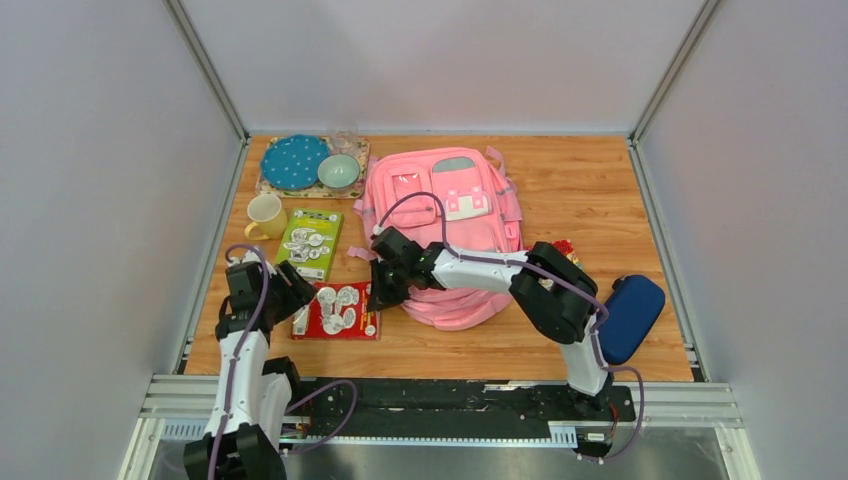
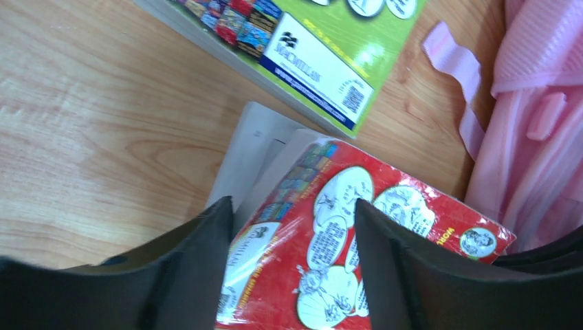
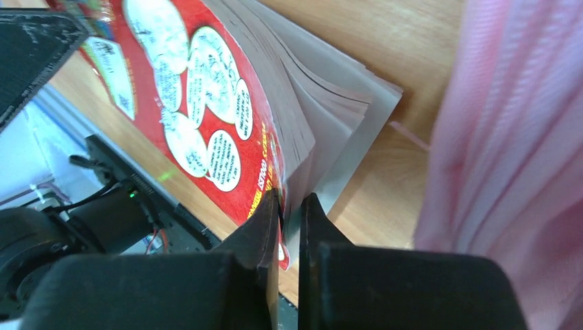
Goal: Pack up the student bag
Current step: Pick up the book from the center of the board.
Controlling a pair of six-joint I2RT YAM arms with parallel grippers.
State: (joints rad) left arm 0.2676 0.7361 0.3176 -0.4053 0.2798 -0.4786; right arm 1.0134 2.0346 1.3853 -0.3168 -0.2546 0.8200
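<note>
Position of the student bag point(image 1: 470, 230)?

— It lies flat in the middle of the desk point(image 1: 580, 190), front face up. My right arm reaches across its near end.

And your right end effector point(image 3: 290, 199)?

— Its fingers are closed almost together on the edge of the red book's point(image 1: 337, 310) cover. In my right wrist view the red cover runs down between the two pads, and the grey pages fan apart just beside it. The bag's pink fabric fills the right side of that view.

The left end effector point(image 2: 292, 206)?

— Spread wide and holding nothing. It hangs over the other end of the same red book, one finger near the edge of the cover and the other over its middle in my left wrist view. I cannot tell whether the fingers touch the book.

Where is that book relative to the bag?

— Just beside the bag's near left corner, on the desk between my two arms.

What else is on the desk?

— A green book point(image 1: 312, 240) lies beyond the red one, left of the bag. A yellow mug point(image 1: 264, 215) stands left of it. At the far left corner are a blue dotted plate point(image 1: 296, 162) and a teal bowl point(image 1: 339, 172). A dark blue case point(image 1: 632, 315) lies at the near right, well apart from the bag.
</note>
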